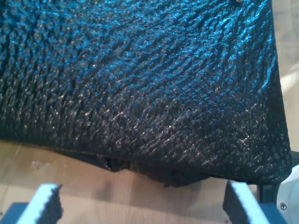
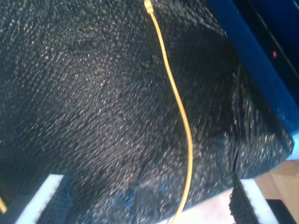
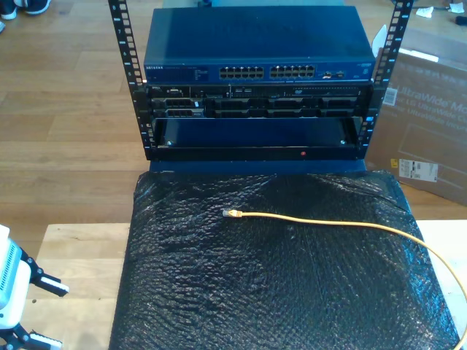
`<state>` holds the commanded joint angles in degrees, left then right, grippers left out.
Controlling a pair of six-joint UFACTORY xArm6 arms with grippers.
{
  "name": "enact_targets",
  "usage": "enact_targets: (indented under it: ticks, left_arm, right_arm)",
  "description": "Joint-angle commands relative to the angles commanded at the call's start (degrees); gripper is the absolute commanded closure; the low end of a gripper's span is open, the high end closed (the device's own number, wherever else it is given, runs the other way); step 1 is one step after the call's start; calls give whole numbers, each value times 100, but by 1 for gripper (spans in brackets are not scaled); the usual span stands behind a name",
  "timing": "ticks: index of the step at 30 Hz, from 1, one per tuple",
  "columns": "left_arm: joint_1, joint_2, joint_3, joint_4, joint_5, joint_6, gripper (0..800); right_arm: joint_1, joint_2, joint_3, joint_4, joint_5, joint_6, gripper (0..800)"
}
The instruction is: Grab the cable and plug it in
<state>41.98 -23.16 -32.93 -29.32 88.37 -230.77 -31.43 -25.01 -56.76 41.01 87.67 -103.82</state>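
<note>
My first gripper (image 1: pixel 140 205): jaws set wide, nothing between them, over bare pale wood of the table (image 1: pixel 117 196) just beside the edge of the black bubble-wrap sheet (image 1: pixel 140 84). In the exterior view, a white gripper (image 3: pixel 29 313) with dark fingers sits at the lower left corner, off the sheet.

My second gripper (image 2: pixel 145 200): jaws also spread wide, empty, above the sheet (image 2: pixel 93 116); the cable (image 2: pixel 180 107) runs between the foam pads without touching either.

Surface: crinkled black sheet (image 3: pixel 277 270) covers most of the light wooden table (image 3: pixel 80 255). Beyond it, a dark rack (image 3: pixel 255 146) holding a blue network switch (image 3: pixel 255 51). Wood plank floor; cardboard box (image 3: pixel 430 124) at the exterior view's right.

Cable (image 3: pixel 328 221): yellow, lying flat on the sheet. Its long axis runs across the exterior view; clear plug (image 3: pixel 231 213) points toward that view's left, near mid-sheet. The tail curves off the sheet's right edge.
</note>
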Motion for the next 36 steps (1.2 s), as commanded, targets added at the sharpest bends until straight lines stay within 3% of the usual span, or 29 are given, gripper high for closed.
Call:
enact_targets:
  ticks: [8,17,28,36]
  left_arm:
    - [0,0,18,0,-9,-9,0]
    - [0,53,18,9,-9,0,0]
    - [-9,132,18,9,26,0,0]
    - [-9,149,18,9,35,0,0]
  right_arm:
    - [1679,273,-97,-334,-1336,782,3]
    - [3288,1152,-448,-1925,-2119,2119,3]
    - [4879,2127,-607,-3279,-2910,3209,8]
    - [5609,2971,-1037,-4457,-2989,4932,21]
